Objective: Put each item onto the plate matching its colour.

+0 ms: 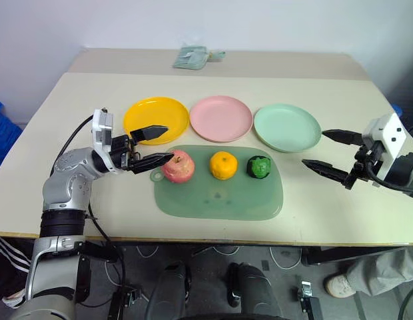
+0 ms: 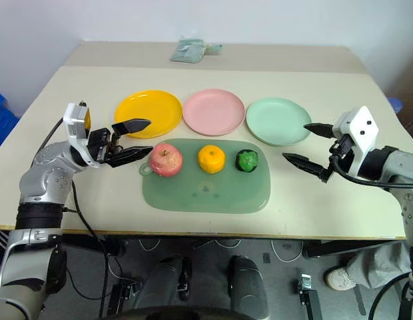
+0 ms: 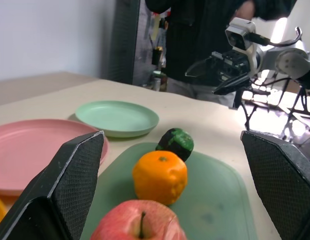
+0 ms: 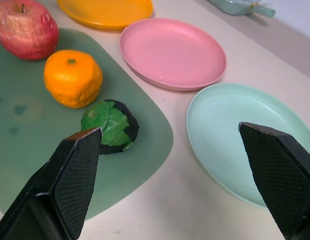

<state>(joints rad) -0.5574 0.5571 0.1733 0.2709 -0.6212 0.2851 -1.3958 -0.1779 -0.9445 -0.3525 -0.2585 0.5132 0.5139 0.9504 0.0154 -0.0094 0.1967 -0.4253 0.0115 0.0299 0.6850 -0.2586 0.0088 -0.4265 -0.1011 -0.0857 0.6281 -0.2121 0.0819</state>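
Judging by size, the apple (image 1: 178, 167) is the bulkiest of the three items: pink-red, round, faintly streaked, stem up, sitting at the left end of the green mat (image 1: 220, 197) on the table (image 1: 313, 207). Looks rigid and smooth-skinned, probably light if a plastic replica; best taken across its widest girth, since a high pinch would likely squirt it out.

Orange (image 1: 223, 165) sits mid-mat, slightly smaller, squat, dimpled skin. Should offer better friction; same equatorial hold.

Dark green lumpy item (image 1: 260, 167) is smallest, glossy, at the mat's right end. Gloss suggests slip; uneven lobes may tilt in the grip, so seat the fingers in opposing hollows.

Behind the mat, in a row: yellow plate (image 1: 156, 117), pink plate (image 1: 221, 118), mint plate (image 1: 286, 127), all bare.

Left gripper (image 1: 153, 148) hovers just beside the apple, fingers spread wide, nothing between them. Right gripper (image 1: 330, 155) hangs near the mint plate, well apart from the green item, fingers likewise spread and empty.
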